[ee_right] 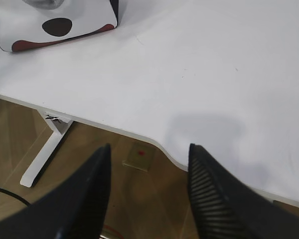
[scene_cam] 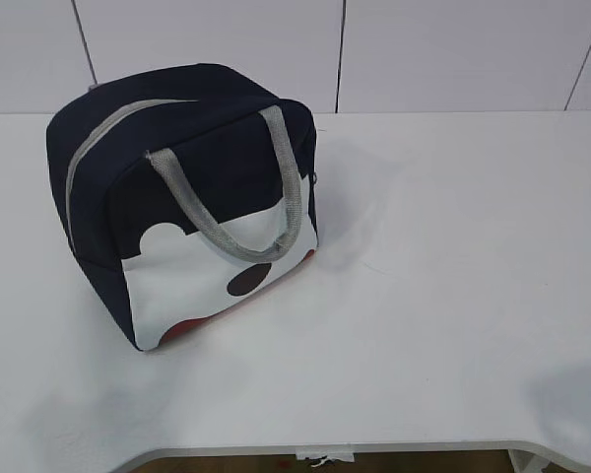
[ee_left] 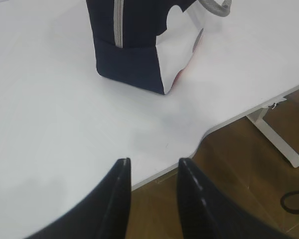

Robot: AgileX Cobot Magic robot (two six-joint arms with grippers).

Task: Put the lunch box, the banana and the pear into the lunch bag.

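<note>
In the exterior view, the boxy navy fabric lunch bag stands upright on the left part of the white counter, well back from the near edge. Its grey zipper runs over the top and looks closed along the stretch that shows. A grey webbing handle hangs down across the white side panel, which carries a dark dot and a red patch at the bottom edge. Neither arm shows here.

In the left wrist view, the left end effector hangs above the counter's near edge, its two dark fingers parted with nothing between them, well apart from the bag, whose navy end with the zipper faces this camera.

In the right wrist view, the right end effector hovers over the counter edge and the brown wooden floor, its fingers spread wide and empty. The bag's dotted panel sits at the top left, well apart.
</note>
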